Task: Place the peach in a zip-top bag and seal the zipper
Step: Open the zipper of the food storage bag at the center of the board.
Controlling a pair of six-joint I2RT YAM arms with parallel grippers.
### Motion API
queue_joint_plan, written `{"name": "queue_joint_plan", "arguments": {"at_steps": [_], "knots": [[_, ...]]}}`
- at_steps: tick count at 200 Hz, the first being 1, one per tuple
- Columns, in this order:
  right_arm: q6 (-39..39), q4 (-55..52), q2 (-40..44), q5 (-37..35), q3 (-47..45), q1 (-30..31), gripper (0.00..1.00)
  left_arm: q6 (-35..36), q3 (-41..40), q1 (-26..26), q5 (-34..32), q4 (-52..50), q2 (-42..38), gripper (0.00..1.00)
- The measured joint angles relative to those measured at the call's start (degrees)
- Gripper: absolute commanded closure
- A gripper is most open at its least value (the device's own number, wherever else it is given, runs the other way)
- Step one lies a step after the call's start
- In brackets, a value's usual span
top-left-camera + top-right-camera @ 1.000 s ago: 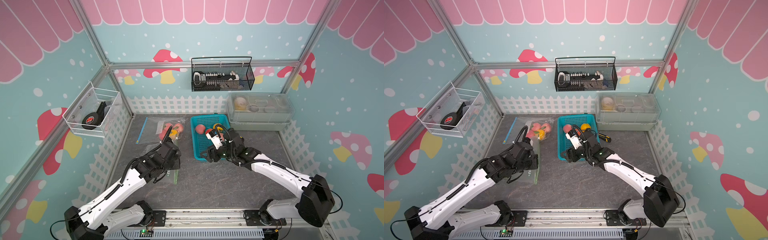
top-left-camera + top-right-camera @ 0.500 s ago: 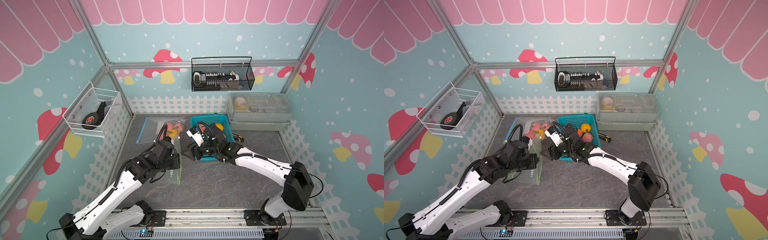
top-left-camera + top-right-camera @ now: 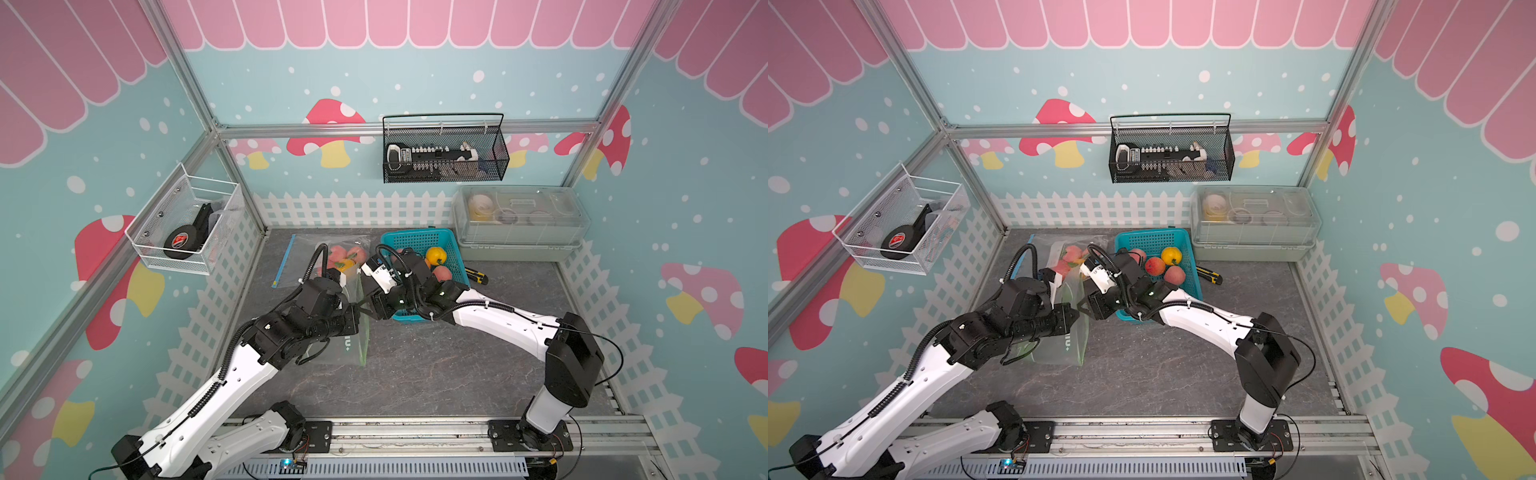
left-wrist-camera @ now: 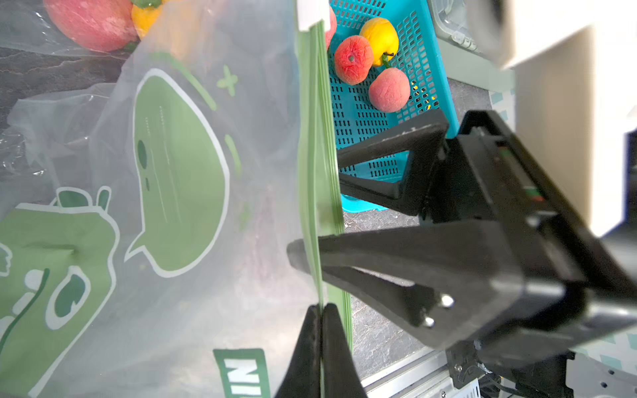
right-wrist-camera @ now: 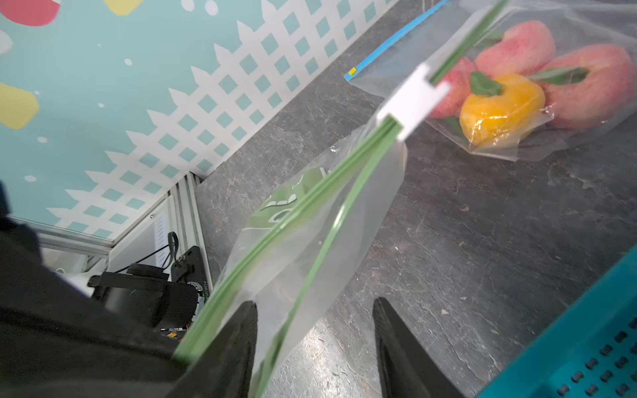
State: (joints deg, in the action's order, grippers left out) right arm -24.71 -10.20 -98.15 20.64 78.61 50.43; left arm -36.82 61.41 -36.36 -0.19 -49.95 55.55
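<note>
L gripper (image 4: 320, 310) is pinched shut on one lip of the green zip-top bag (image 4: 172, 179), its zipper edge running straight away toward the white slider (image 5: 415, 100); R gripper (image 5: 313, 303) stands half-open at the same mouth, other lip between its jaws. Peach (image 3: 1174, 274) lies in the teal basket (image 3: 1144, 241), just behind R's wrist, so R's nearer, I'd say.

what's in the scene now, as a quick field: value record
left hand: shut on the bag zipper strip, holding it up
right hand: open, jaws astride the bag's near lip
bag mouth: parted, looks empty
slider: at the zipper's far end
basket: peaches and a yellow fruit
far bag: lies flat, fruit inside
</note>
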Motion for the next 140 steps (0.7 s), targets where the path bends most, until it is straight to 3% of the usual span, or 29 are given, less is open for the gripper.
{"name": "queue_joint_plan", "arguments": {"at_steps": [39, 98, 140], "knots": [[0.31, -6.12, -2.01, -6.23, 3.67, 0.70, 0.52, 0.33, 2.73, 0.31, -1.42, 0.98, -0.55, 1.00], [-0.04, -17.18, -2.14, -23.47, 9.09, 1.44, 0.54, 1.09, 6.21, 0.35, -14.14, -1.31, -2.16, 1.00], [-1.57, -21.77, -2.19, -30.49, 11.43, 1.57, 0.54, 1.07, 6.58, 0.35, -20.04, -2.56, -3.93, 1.00]]}}
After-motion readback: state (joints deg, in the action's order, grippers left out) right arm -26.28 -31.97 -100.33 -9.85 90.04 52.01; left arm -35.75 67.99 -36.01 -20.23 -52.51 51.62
